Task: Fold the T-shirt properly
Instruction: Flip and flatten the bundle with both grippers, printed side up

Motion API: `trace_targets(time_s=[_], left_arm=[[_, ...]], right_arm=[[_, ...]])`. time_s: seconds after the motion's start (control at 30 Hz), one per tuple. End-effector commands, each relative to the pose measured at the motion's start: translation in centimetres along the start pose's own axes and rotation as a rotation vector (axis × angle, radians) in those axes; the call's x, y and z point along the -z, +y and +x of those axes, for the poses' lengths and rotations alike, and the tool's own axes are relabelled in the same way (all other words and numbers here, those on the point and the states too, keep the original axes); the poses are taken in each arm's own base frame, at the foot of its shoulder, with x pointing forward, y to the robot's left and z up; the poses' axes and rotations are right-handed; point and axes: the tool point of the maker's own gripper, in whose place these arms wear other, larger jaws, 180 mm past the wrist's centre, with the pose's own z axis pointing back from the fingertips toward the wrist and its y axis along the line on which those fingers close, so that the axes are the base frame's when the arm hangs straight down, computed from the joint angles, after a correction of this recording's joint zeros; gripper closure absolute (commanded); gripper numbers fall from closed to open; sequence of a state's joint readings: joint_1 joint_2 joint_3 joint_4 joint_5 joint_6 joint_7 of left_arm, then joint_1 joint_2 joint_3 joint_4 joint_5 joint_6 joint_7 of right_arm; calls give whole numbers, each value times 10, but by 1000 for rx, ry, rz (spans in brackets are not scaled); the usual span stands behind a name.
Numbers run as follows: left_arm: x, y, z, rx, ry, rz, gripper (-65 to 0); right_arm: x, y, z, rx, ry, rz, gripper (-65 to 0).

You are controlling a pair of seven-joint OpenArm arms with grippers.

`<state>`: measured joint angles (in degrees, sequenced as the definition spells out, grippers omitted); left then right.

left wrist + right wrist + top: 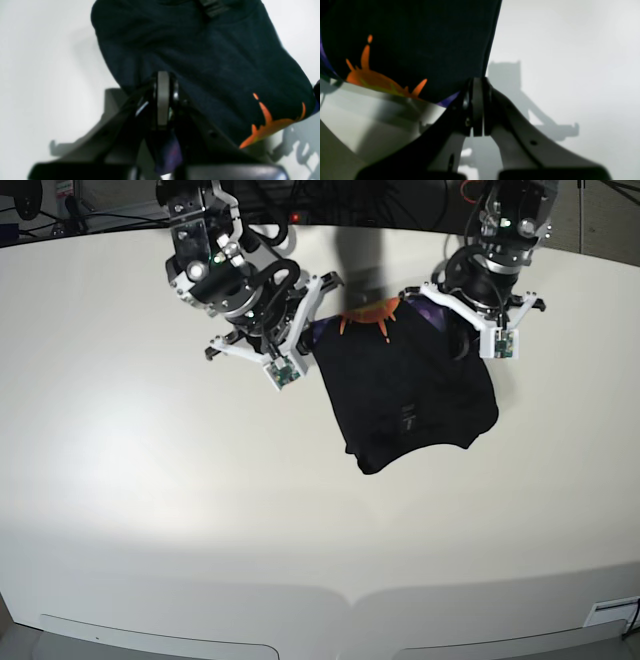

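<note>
The black T-shirt (410, 395) is held up above the white table (150, 480) between my grippers, its far edge raised and showing orange and purple print (367, 315). My right gripper (310, 330), on the left of the base view, is shut on the shirt's left far corner. My left gripper (457, 330) is shut on the right far corner. In the left wrist view the gripper (163, 82) pinches black cloth (212, 62) with orange print (267, 125) off to the right. The right wrist view has the gripper (477, 85) clamped on the shirt's edge (420, 37).
Cables and equipment (300, 200) sit behind the table's far edge. The table's front rim (350, 605) curves along the bottom of the base view. Shadows of the grippers fall on the white surface (557, 75).
</note>
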<state>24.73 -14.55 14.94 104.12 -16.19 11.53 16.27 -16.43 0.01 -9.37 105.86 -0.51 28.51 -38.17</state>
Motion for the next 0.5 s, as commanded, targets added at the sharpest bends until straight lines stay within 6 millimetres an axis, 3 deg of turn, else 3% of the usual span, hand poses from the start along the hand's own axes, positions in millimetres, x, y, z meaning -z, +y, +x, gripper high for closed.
trace_targets(time_s=[0.0,0.1,0.2,0.47], left_arm=[[1,4,2,10,-23,10,0],[11,16,-13,46,-5,44,0],[23,25,-14,59,1,63,0],[47,28,23,72,-74,71,0]], right_arm=[[-3,3,14,-3,-60,7,0],[-4,7,11,4,-64,16,0],[-5,10,8,12,-59,23,0],[-6,22,6,20,-66,50,0]])
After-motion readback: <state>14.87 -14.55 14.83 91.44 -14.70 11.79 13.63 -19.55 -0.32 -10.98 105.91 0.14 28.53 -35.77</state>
